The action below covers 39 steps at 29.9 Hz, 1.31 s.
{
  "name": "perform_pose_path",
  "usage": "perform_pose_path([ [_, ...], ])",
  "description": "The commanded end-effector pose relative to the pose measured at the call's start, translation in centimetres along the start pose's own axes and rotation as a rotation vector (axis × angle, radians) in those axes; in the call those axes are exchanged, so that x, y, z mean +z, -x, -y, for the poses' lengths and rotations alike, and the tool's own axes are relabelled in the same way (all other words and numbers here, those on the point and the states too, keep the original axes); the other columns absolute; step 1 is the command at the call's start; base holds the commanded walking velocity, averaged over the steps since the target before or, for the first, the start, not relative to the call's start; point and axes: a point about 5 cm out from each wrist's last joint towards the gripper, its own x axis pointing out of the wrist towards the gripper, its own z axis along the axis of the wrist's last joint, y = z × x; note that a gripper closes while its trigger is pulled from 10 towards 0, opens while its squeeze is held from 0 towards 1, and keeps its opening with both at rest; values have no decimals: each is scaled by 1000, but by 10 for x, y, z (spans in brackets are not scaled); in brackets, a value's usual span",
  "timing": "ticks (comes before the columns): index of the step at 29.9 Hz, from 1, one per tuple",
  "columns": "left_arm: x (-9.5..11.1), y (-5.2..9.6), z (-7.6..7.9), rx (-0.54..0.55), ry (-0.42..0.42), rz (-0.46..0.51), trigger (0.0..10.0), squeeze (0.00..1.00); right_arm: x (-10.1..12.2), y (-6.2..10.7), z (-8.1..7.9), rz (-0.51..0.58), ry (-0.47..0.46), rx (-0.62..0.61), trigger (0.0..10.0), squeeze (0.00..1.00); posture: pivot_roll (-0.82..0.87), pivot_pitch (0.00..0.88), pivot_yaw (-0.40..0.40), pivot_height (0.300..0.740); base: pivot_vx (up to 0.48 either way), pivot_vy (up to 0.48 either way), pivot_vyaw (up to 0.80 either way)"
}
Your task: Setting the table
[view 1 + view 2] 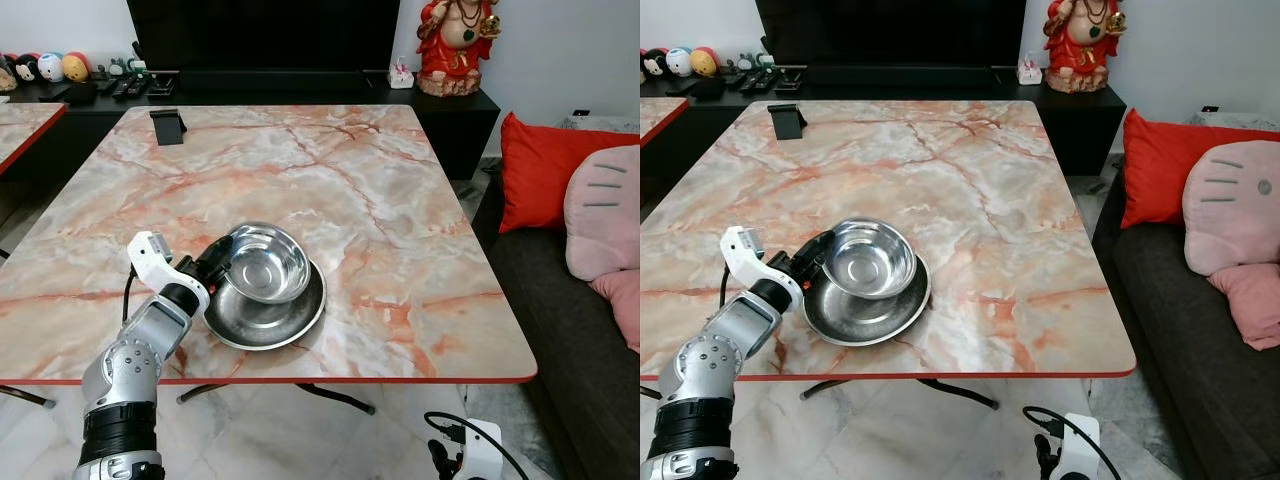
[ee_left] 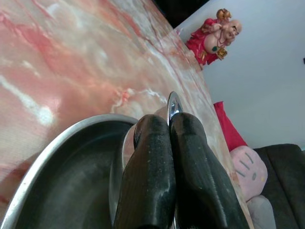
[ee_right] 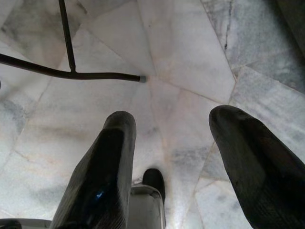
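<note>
A steel bowl (image 1: 266,263) is held tilted above a wider steel plate (image 1: 270,318) near the front edge of the marble table (image 1: 390,210). My left gripper (image 1: 214,262) is shut on the bowl's left rim; in the left wrist view its two black fingers (image 2: 157,162) pinch the thin rim (image 2: 172,102) with the plate (image 2: 62,186) below. My right gripper (image 3: 174,143) hangs open beside the table, pointing down at the tiled floor (image 3: 181,57).
A black phone stand (image 1: 168,126) sits at the table's far left. A dark TV cabinet (image 1: 440,110) with a red statue (image 1: 458,45) runs behind. A sofa with a red cushion (image 1: 545,170) and a pink cushion (image 1: 603,215) lies to the right.
</note>
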Motion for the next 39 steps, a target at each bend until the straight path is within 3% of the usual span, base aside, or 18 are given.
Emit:
perform_pose_path([
  [1, 2, 2, -2, 16, 9, 1, 10000, 0, 0, -1, 0, -18, -10, -8, 10000, 0, 29, 0, -14, 724, 0, 0, 0],
  [10, -2, 3, -4, 31, 13, -21, 10000, 0, -7, 1, 1, -55, -15, -18, 10000, 0, 29, 0, -15, 724, 0, 0, 0],
  [18, 2, 8, 2, -7, 73, -23, 10000, 0, -11, 0, -14, -71, -8, -4, 10000, 0, 34, 0, -16, 724, 0, 0, 0],
  [36, 1, 13, 2, -6, 53, -49, 10000, 0, -15, 3, -3, -85, -7, -21, 10000, 0, 36, 0, -17, 724, 0, 0, 0],
  [37, 1, 13, 2, -6, 53, -49, 10000, 275, -16, 3, -3, -86, -7, -22, 10000, 0, 36, 0, -17, 724, 0, 0, 0],
  [38, 1, 14, 2, -6, 52, -49, 10000, 275, -16, 3, -2, -87, -7, -22, 10000, 0, 36, 0, -17, 724, 0, 0, 0],
  [39, 1, 14, 1, -5, 51, -50, 10000, 467, -16, 3, -2, -87, -7, -23, 10000, 0, 35, 0, -17, 724, 0, 0, 0],
])
